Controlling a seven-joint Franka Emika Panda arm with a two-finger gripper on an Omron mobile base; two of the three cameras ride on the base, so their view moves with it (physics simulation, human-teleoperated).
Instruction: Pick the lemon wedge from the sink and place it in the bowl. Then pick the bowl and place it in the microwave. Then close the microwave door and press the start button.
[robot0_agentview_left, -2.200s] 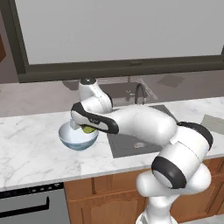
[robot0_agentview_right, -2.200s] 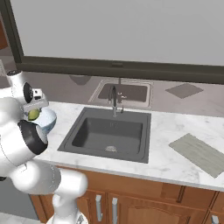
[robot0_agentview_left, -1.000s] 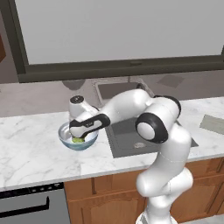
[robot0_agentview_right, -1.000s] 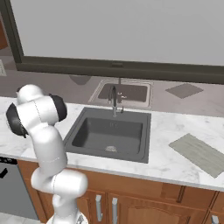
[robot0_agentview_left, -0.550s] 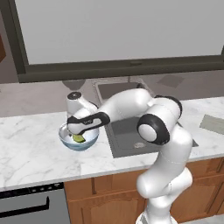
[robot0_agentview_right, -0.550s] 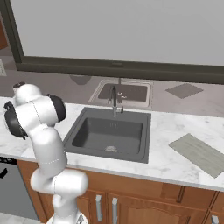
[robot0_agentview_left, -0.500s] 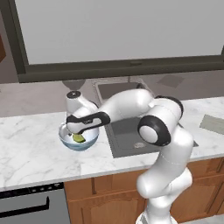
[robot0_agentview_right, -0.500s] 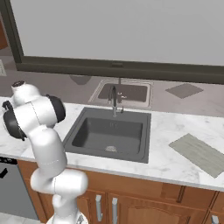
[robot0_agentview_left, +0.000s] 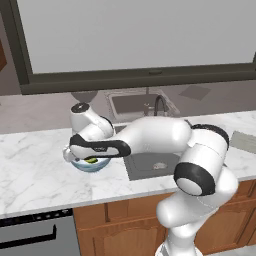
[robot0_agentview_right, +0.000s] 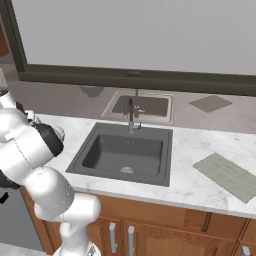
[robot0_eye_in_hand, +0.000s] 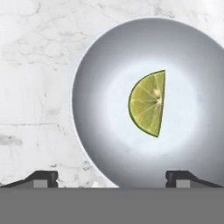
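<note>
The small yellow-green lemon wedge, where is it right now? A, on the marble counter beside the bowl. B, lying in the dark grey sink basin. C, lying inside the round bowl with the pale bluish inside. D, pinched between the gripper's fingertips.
C: the hand view shows the yellow-green lemon wedge lying flat inside the round bowl, with the gripper open, its fingertips apart and clear of it.

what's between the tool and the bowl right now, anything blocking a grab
Nothing visible does. In the hand view the tool is open, directly over the bowl, with one fingertip over the marble counter and the other over the bowl's inside. The lemon wedge lies loose in the bowl, away from the near rim.
</note>
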